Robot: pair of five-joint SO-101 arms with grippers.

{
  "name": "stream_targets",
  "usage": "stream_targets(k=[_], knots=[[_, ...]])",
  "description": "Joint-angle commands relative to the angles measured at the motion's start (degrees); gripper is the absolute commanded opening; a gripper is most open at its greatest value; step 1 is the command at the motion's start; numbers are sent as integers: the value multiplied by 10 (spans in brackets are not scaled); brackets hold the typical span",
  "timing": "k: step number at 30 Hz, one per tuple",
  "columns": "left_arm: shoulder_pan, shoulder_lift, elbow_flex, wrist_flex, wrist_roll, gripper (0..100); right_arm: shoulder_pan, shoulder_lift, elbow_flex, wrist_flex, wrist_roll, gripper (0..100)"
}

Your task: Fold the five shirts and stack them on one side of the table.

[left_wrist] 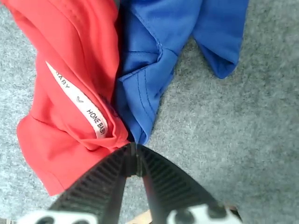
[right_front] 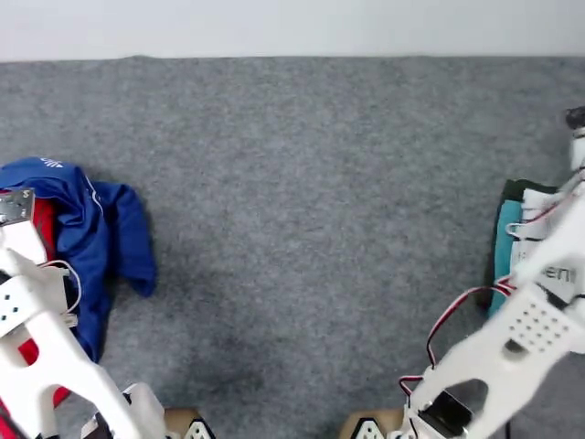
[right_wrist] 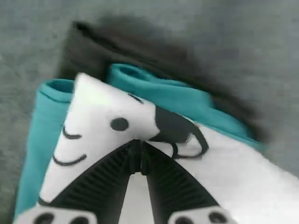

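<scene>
On the grey table (right_front: 320,183), a crumpled blue shirt (right_front: 101,229) lies at the left edge against a red shirt (left_wrist: 70,70). At the right edge, a white shirt (right_wrist: 103,116) tops a teal shirt (right_wrist: 173,95) and a dark shirt (right_wrist: 117,42). The left gripper (left_wrist: 135,154) is pressed closed where red meets blue. The right gripper (right_wrist: 139,151) is closed over the white shirt.

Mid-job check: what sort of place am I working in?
Probably a lab bench setup: grey felt mat as the work surface, bare white wall behind, blue shirt heaped at one side.
</scene>
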Motion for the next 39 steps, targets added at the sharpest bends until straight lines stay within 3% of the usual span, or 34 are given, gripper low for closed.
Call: stream_targets(k=[1, 5, 17, 22, 27, 33, 39], knots=[[3, -16, -5, 2, -4, 5, -29, -4, -39, 10, -26, 9], [3, -16, -5, 1, -4, 5, -29, -62, -97, 68, -86, 9], [3, -17, -51, 4, -4, 5, -88, -207, -160, 281, -92, 9], [0, -16, -80, 18, -76, 5, -90, -232, -69, 278, -149, 9], [-25, -16, -80, 18, -172, 13, -81, -291, 23, 280, -151, 9], [-78, -11, -80, 6, -206, 205, -70, -419, 188, 279, -151, 9], [-109, 17, -73, -53, -246, 219, -65, -534, 342, 278, -151, 9]])
